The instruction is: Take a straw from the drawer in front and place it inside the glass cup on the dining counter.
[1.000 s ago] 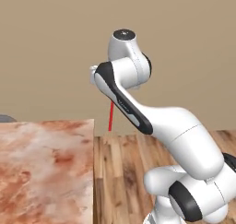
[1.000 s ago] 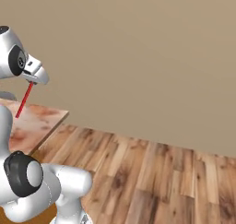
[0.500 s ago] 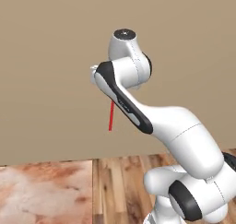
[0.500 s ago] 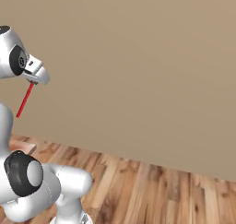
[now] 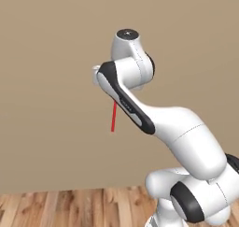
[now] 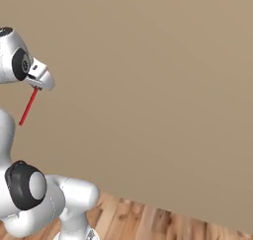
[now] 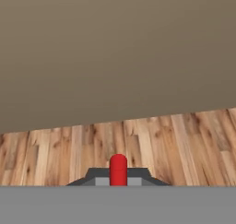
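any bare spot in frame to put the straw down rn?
Just open plank floor, bordered by the tan wall behind and the robot base in front. Nothing crowds it. The gripper holds the straw high, hanging down against the wall.

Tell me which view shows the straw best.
The right base view: the straw hangs slanting from the gripper, its whole red length clear against the wall. In the left base view the arm hides its upper end. The hand view shows it end-on, a short red stub between the fingertips.
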